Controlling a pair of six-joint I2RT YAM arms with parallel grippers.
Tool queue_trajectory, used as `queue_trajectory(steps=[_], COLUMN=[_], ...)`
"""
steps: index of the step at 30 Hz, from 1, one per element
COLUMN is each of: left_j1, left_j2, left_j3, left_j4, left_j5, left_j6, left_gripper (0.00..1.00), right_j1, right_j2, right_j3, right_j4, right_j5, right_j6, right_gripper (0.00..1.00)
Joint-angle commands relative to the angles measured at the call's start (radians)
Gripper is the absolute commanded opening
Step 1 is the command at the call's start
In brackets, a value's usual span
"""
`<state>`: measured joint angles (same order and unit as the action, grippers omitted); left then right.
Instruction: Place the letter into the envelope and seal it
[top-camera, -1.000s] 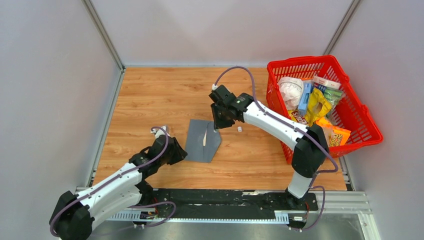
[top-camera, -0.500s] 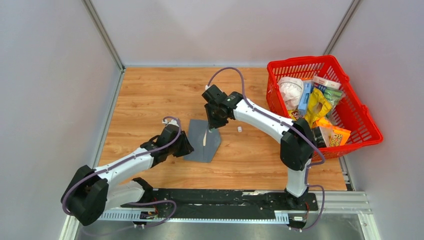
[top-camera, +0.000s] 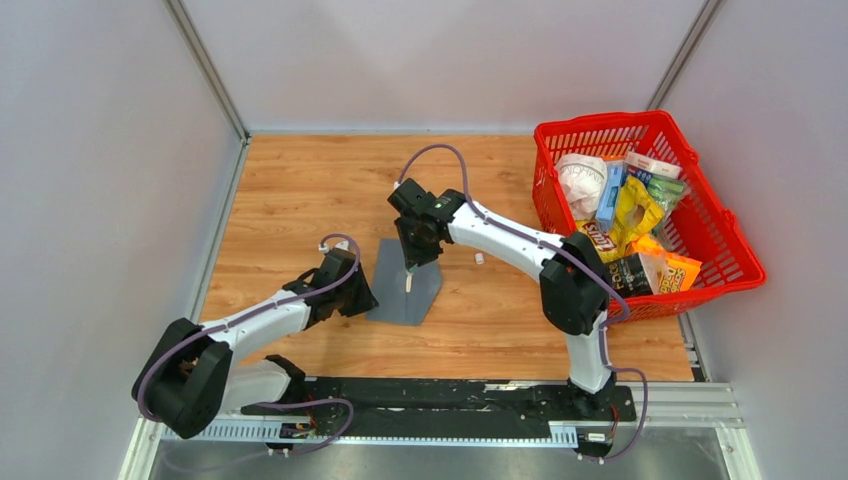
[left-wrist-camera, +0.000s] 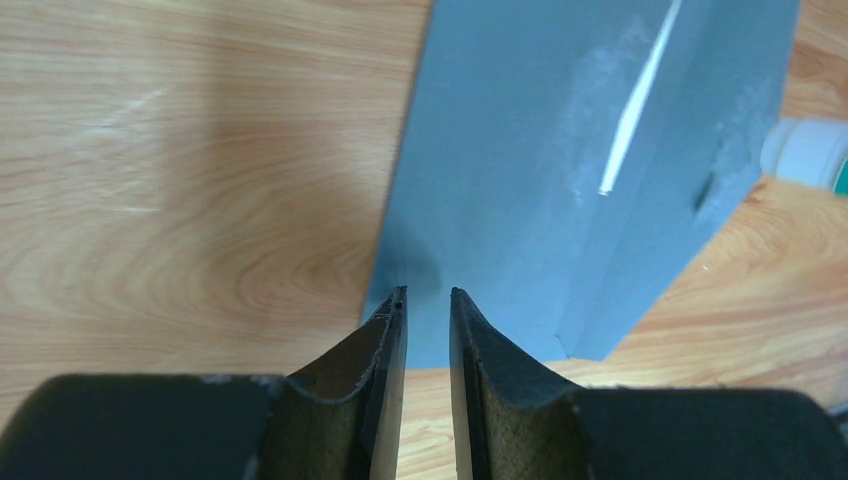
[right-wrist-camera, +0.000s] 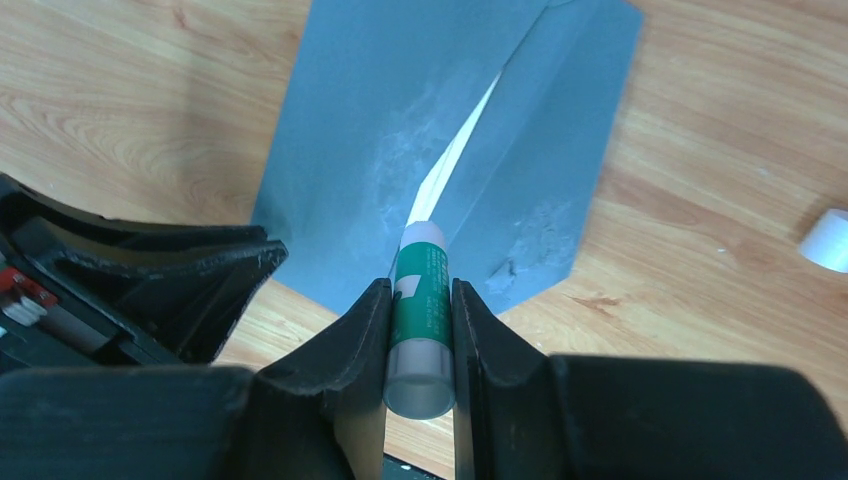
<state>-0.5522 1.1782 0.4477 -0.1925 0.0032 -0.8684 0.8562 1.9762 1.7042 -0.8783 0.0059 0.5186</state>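
White arm links with black joints, purple cables looping alongside; black fingers (left-wrist-camera: 385, 400) with worn tan inner pads.

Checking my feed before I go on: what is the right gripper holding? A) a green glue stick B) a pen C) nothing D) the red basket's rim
A: in the right wrist view the right gripper is shut on a green glue stick, above the envelope.

Envelope (top-camera: 404, 284) left of basket (top-camera: 730, 255)
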Motion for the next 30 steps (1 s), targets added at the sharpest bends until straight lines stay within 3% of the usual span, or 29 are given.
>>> queue_trajectory(steps=[1,16,25,30], left_j1=[0.043,0.093,0.103,0.103], left_j2=[0.014,0.066,0.067,0.038], left_j3=[0.013,0.069,0.097,0.12], left_j4=[-0.053,-0.104,-0.099,-0.104], left_j5=[-0.037,-0.032,0.04,0.115], left_j6=[0.034,0.115,0.149,0.166], left_gripper=[0.29,0.28,0.28,0.33], right_j1=[0.038,0.061,0.061,0.061], right_j2=[0.035,0.116,0.171,0.181], right_j3=[0.041,0.098,0.135,0.109], right_j4=[0.012,0.035,0.044,0.052], right_j5=[-0.024,-0.015,-0.006,0.027], right_j6=[-0.006,0.014,0.014,0.018], right_gripper=[0.0,0.0,0.0,0.0])
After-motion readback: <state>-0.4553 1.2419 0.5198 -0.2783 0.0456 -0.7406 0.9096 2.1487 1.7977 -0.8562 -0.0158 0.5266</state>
